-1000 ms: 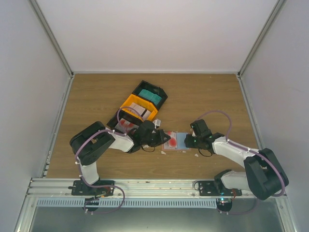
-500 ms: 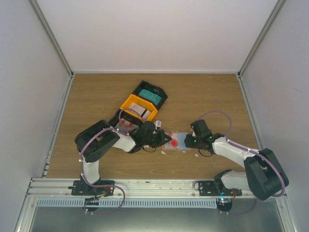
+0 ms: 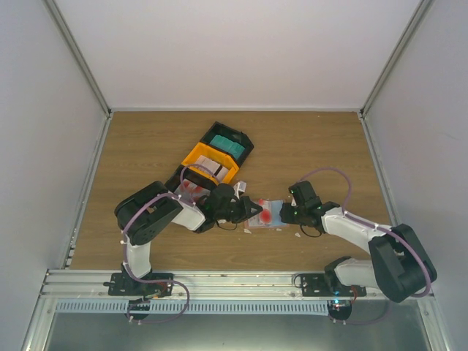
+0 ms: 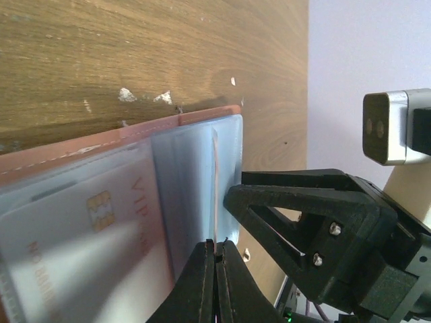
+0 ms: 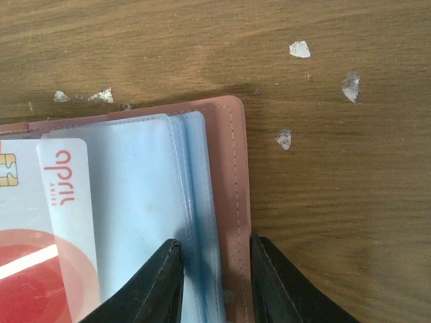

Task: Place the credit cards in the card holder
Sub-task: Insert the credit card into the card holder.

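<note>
The card holder [image 3: 269, 213] lies open on the wooden table, salmon rim with light-blue sleeves [image 5: 232, 175]. My left gripper [image 3: 251, 212] is at its left side, shut on a thin credit card [image 4: 215, 182] seen edge-on, its far end at the blue sleeves [image 4: 195, 168]. A white card with a chip and "VIP" [image 4: 81, 229] sits in the holder. The card in my left gripper shows as a white card with red marks in the right wrist view [image 5: 40, 229]. My right gripper [image 5: 214, 259] is slightly open, straddling the holder's right edge [image 3: 287, 214]. One of its fingers [image 4: 303, 222] shows in the left wrist view.
A black-and-orange compartment tray [image 3: 245, 142] stands behind the left arm, with red-marked cards [image 3: 191, 189] in its near end. Small white paper scraps [image 5: 300, 48] lie on the wood around the holder. Grey walls enclose the table.
The left arm's elbow has swung a little to the right and its gripper has edged toward the holder. The right arm has barely moved.
</note>
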Controlling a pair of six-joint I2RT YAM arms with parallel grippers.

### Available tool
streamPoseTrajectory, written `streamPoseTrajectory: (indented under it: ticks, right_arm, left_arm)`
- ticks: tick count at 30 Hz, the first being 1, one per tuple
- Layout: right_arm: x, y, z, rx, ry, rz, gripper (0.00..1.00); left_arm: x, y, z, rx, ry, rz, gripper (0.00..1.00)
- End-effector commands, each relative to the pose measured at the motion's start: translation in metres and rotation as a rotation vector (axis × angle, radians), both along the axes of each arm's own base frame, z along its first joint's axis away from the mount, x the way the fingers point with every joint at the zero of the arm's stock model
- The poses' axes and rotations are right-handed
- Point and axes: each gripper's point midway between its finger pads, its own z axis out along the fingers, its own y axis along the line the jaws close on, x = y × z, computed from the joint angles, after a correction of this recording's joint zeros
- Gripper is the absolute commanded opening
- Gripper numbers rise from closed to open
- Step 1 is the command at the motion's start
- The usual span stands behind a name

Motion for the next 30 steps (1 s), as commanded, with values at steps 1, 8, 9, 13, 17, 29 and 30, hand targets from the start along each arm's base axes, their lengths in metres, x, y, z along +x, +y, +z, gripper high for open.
streamPoseTrajectory:
  ticks: [1,8,9,13,17,29,30]
  right_arm:
    - [-0.025,-0.008,-0.023,-0.023,0.114,-0.004,0.29]
    - [-0.023,-0.007,-0.023,-0.021,0.115,-0.008,0.29]
    - [-0.023,-0.007,-0.023,-0.02,0.116,-0.006,0.29]
    - [-0.023,-0.006,-0.023,-0.017,0.115,-0.011,0.29]
    - [-0.023,-0.005,-0.023,-0.008,0.117,-0.012,0.29]
    - [-0.024,-0.004,-0.023,0.007,0.115,-0.022,0.28]
    - [-0.023,-0.004,-0.022,0.008,0.113,-0.021,0.28]
  left_arm:
    - [-0.002,-0.009,0.011,-0.064,-0.045,-0.033,0.0]
    - [-0.004,-0.005,-0.013,-0.004,0.032,-0.013,0.0]
    - [-0.004,-0.003,-0.016,0.006,0.042,-0.009,0.0]
    - [-0.004,-0.003,-0.024,0.034,0.068,0.004,0.0]
    - [-0.006,-0.004,-0.032,0.075,0.078,0.003,0.04]
    - [-0.012,-0.009,-0.035,0.171,0.052,-0.05,0.17]
    - [-0.012,-0.009,-0.034,0.171,0.048,-0.055,0.19]
